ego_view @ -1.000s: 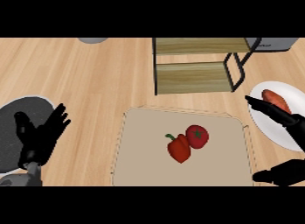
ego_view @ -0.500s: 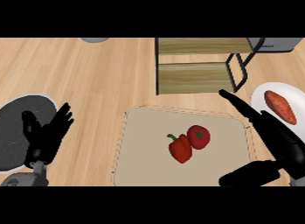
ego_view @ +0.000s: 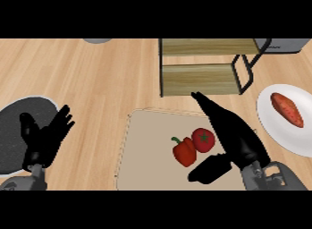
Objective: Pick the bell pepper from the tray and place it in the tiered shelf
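Observation:
A red bell pepper [ego_view: 184, 152] with a green stem lies on the beige tray [ego_view: 145, 147], touching a red tomato [ego_view: 204, 139] on its right. My right hand [ego_view: 234, 134] hovers open over the tray's right side, fingers stretched toward the shelf and thumb low beside the pepper; it holds nothing. The wooden tiered shelf [ego_view: 201, 78] with a black frame stands just beyond the tray. At the lower left my left hand [ego_view: 44, 139] rests open, fingers up.
A white plate [ego_view: 287, 134] with a sweet potato [ego_view: 288, 109] sits to the right of the tray. A dark grey plate [ego_view: 6, 134] lies at the left under my left hand. Grey objects peek in at the top edge.
My right hand has swung left from over the white plate to above the tray's right side, close to the tomato and pepper. The left hand has barely moved.

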